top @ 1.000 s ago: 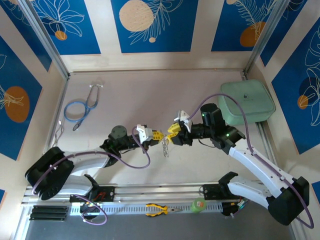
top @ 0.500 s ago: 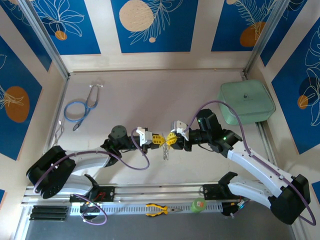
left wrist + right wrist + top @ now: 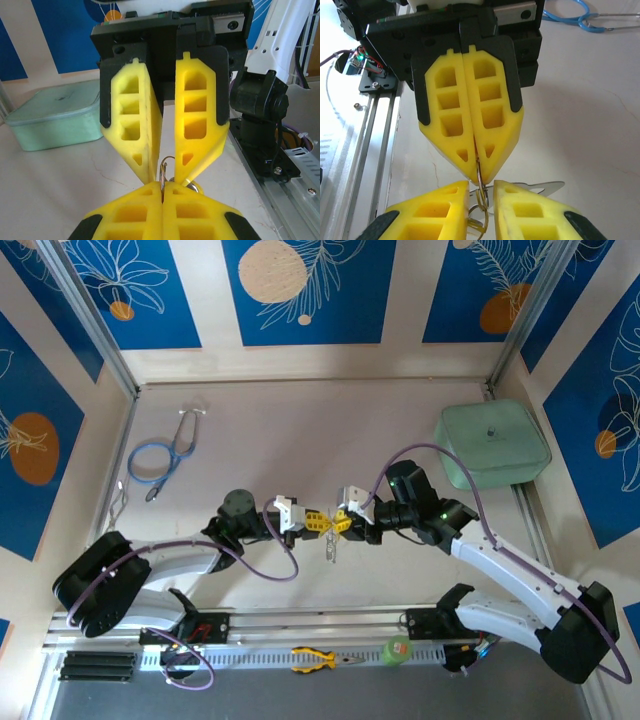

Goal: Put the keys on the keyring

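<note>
Above the middle of the table, my left gripper [image 3: 313, 519] and right gripper [image 3: 344, 523] meet tip to tip. The keyring [image 3: 330, 542] hangs as a short chain of silver rings below them. In the left wrist view my left gripper [image 3: 162, 186] is shut on one thin ring [image 3: 165, 167]. The right gripper [image 3: 168, 180] straddles that ring with a narrow gap. In the right wrist view the right gripper [image 3: 481, 192] stands slightly open, with linked rings [image 3: 481, 198] between its fingers. A silver key blade [image 3: 540, 186] sticks out behind its right finger. The green-headed key is hidden.
A mint-green lidded box [image 3: 493, 445] sits at the back right, and a blue stethoscope [image 3: 160, 455] at the back left with wire clips [image 3: 117, 502] below it. Yellow-handled pliers [image 3: 315, 659] and a green tape roll [image 3: 397, 650] lie on the near rail.
The right gripper has moved left and down to the left gripper's tips. Its fingers have narrowed around the ring. The left arm has barely moved.
</note>
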Tool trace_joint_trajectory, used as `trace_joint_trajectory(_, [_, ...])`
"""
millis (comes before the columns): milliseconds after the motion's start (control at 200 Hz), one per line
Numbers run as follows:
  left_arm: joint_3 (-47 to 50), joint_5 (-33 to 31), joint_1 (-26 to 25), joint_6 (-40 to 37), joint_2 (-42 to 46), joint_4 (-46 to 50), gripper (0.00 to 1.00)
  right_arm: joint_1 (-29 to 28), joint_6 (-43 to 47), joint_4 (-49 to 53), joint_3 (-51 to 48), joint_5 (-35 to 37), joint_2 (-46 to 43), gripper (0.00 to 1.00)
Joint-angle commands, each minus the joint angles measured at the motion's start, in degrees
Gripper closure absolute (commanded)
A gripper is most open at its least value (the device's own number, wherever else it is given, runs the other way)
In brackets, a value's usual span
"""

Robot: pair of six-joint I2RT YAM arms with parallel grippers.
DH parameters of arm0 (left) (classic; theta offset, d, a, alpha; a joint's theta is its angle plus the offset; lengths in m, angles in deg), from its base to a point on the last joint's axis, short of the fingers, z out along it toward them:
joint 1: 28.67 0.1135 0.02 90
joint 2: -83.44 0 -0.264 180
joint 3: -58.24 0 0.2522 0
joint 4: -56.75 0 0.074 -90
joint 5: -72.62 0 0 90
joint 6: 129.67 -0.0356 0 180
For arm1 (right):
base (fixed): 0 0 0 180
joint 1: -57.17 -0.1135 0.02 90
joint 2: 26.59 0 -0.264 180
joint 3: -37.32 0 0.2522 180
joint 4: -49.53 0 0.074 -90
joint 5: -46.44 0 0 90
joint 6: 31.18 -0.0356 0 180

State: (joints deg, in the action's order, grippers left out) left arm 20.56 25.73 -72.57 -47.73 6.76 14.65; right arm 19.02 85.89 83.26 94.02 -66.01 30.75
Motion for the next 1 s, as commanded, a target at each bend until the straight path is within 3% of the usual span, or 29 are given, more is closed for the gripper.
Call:
trace_joint_trajectory(0, [-1.4,2.3,-0.2,-1.4,0.1,-1.1,1.0,-0.3,1.0,1.7,-0.8,-0.6,0.4,0.85])
trace_joint_trajectory(115, [-1.4,2.2,-0.1,-1.5,0.1,-0.8,1.0,-0.4,1.1,1.7,-0.6,-1.8,0.2,1.0])
trace_joint_trajectory(200, [-1.3,0.6,-0.2,-2.2,0.4,0.1,1.0,-0.4,1.5,2.4,0.1,-2.1,0.0,1.0])
trace_joint_trajectory(255, [-1.1,-1.6,-0.2,-2.8,1.1,1.5,0.73,-0.6,1.8,3.1,0.9,-1.8,0.0,1.0])
trace_joint_trajectory(275, [-1.0,-2.3,-0.2,-3.2,1.5,2.5,0.68,-0.8,2.1,3.4,1.2,-1.5,0.2,1.0])
trace_joint_trajectory(400, [-3.0,-4.2,-0.2,-8.8,5.2,15.5,0.63,-3.5,5.8,7.4,4.4,3.4,1.1,1.0])
trace_joint_trajectory(535, [-5.1,-5.3,-0.3,-14.5,7.7,26.3,0.67,-5.4,8.4,9.9,7.6,6.8,2.9,1.0])
trace_joint_trajectory(675, [-6.4,-4.8,-0.3,-17.1,8.4,29.9,0.71,-6.9,9.5,10.9,10.5,8.5,4.9,1.0])
trace_joint_trajectory(800, [-7.3,-4.3,-0.2,-18.0,8.2,30.9,0.82,-8.1,10.1,11.0,12.0,8.9,6.5,1.0])
trace_joint_trajectory(915, [-8.0,-3.3,-0.2,-18.0,8.0,30.9,1.0,-8.7,9.7,10.7,12.8,8.9,7.5,1.0])
trace_joint_trajectory(995, [-7.9,-3.1,-0.3,-17.9,8.2,30.7,1.0,-7.2,6.2,7.7,11.5,7.4,6.3,1.0])
